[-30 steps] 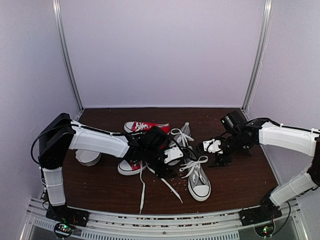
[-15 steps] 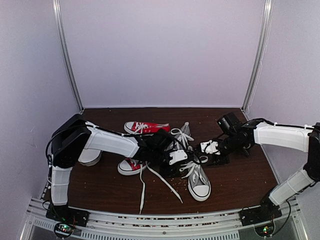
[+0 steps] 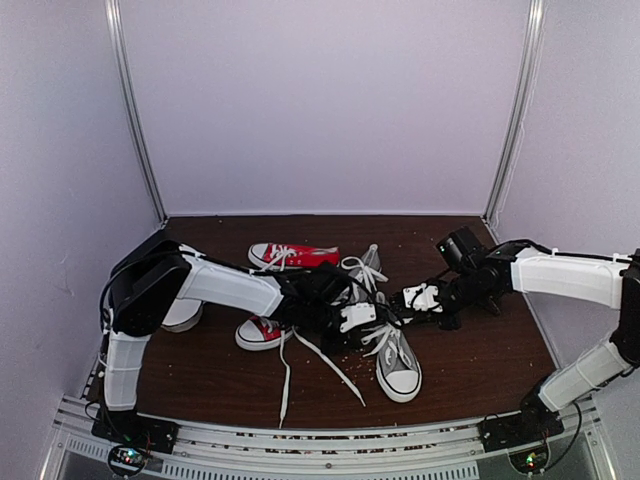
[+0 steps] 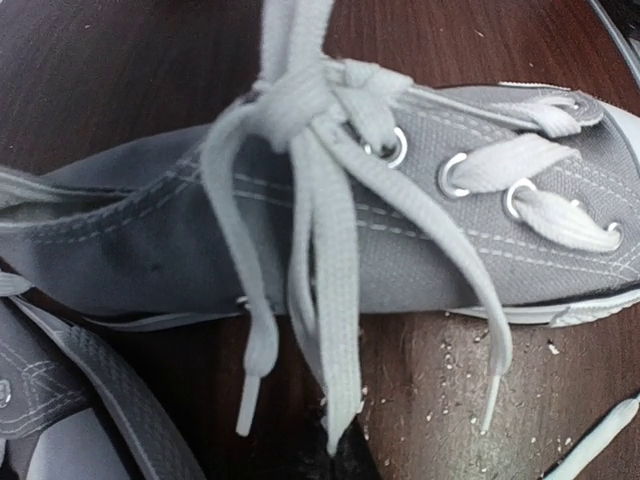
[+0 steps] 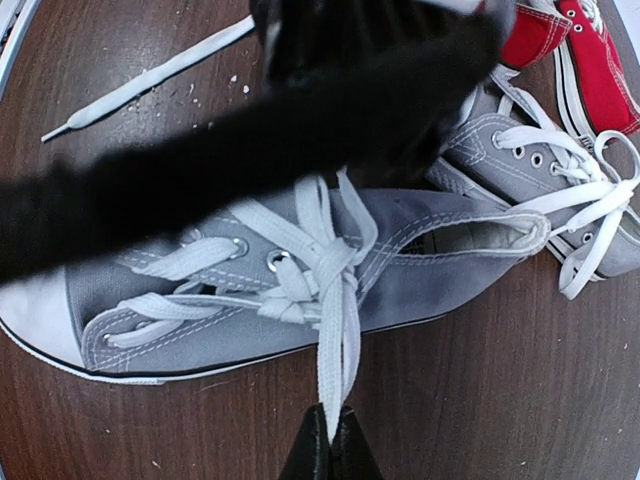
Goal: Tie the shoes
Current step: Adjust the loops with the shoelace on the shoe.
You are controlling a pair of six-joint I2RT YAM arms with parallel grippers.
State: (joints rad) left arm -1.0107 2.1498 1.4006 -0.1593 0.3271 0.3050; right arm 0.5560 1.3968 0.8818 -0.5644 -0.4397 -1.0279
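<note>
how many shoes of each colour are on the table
grey sneakers: 2, near one, far one
red sneakers: 2, far one, near one
total: 4 shoes
A white thing on the left is mostly hidden, so it is not counted.

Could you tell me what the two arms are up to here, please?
Both arms are working on the nearer grey sneaker. The right gripper has its jaws shut on a white lace loop drawn out from the knot at the top eyelets, and the left gripper seems to pinch the opposite loop. The bow looks formed, probably being tightened.
</note>
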